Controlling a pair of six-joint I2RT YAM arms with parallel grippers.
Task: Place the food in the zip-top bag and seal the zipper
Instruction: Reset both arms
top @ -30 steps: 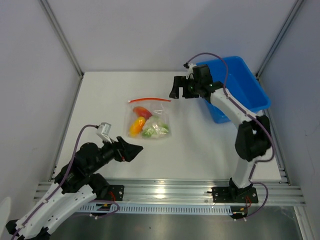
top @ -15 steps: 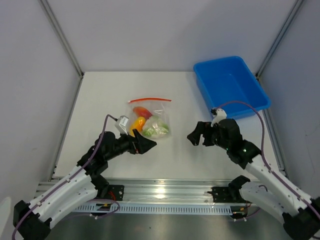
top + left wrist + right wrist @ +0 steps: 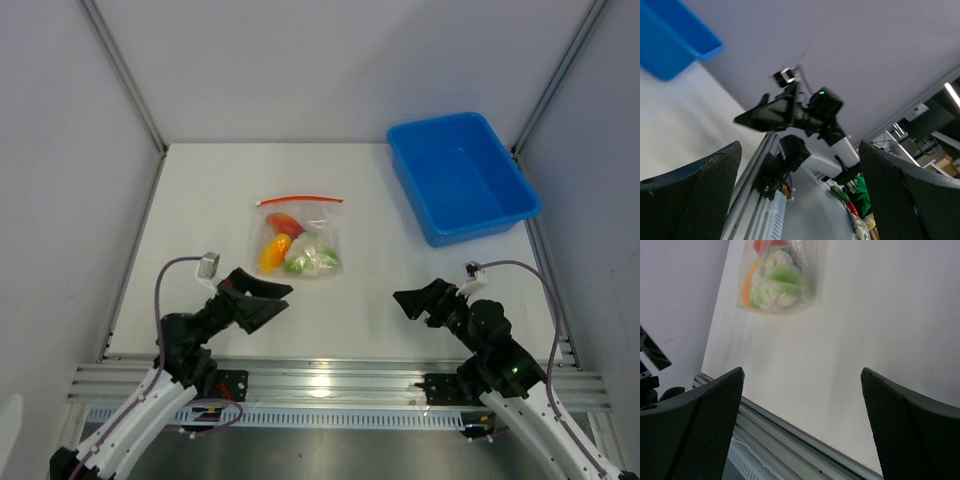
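- I've pulled my right arm back toward the lower frame; left fingers (image 3: 264, 293) and right fingers (image 3: 409, 299) apart, empty.
- The food (image 3: 296, 252) sits inside the zip-top bag (image 3: 325, 225), zipper (image 3: 298, 200) apparently sealed: likely done.

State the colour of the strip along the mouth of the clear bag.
Orange-red. The zipper shows best in the top external view.
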